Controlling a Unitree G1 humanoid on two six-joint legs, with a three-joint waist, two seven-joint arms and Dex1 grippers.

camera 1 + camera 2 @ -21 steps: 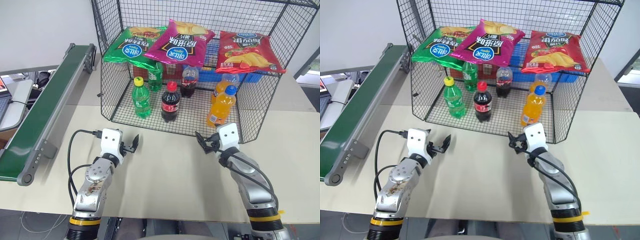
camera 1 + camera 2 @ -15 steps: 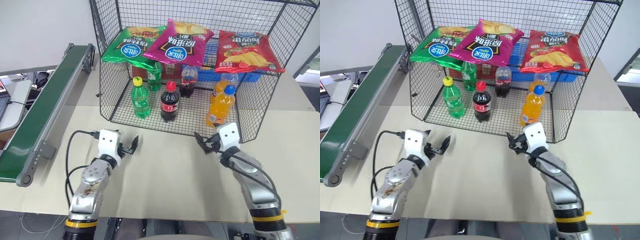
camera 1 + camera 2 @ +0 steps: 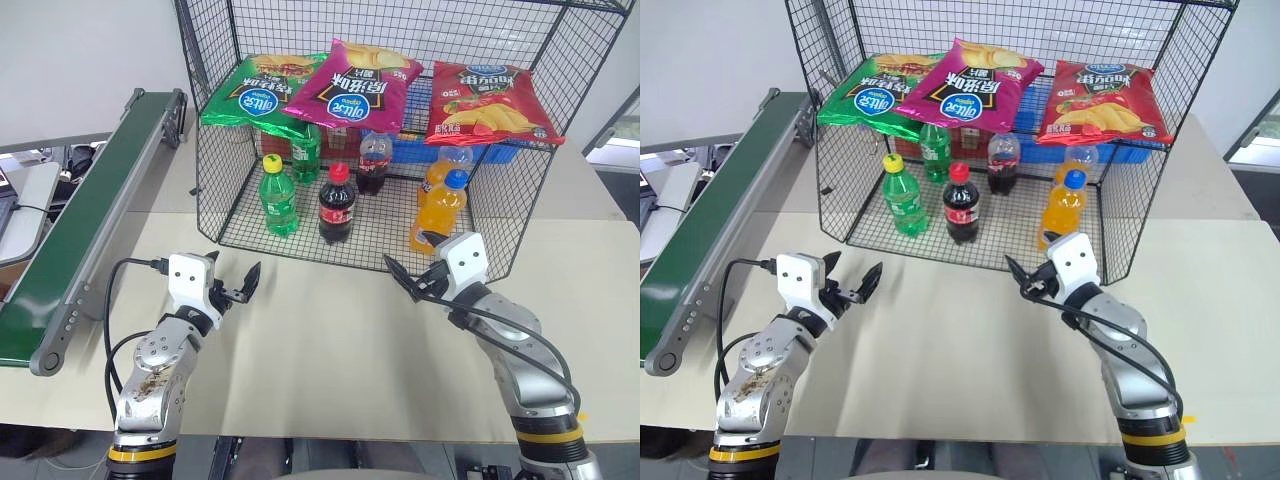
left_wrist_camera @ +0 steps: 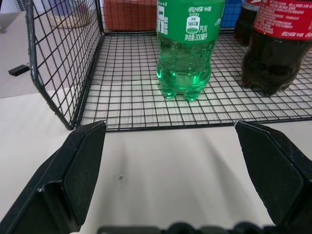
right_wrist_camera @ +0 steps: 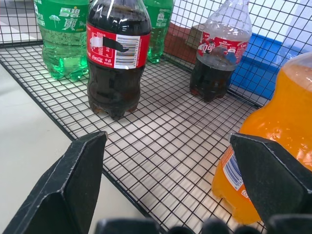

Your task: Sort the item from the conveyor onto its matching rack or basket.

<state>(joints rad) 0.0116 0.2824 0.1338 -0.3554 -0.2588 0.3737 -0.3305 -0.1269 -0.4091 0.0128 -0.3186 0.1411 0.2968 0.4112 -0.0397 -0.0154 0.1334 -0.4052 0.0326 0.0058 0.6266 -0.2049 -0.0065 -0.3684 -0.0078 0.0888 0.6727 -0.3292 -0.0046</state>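
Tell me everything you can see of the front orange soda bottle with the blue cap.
The clear plastic orange soda bottle with blue screw cap stands upright on the black wire-mesh cage's floor, near its front right corner, just ahead of a second orange bottle. An orange label wraps its lower body. Nothing grips it.

Three chip bags (image 3: pixel 365 88), green soda bottles (image 3: pixel 279 195), cola bottles (image 3: pixel 336 203), blue crate (image 3: pixel 470 150)
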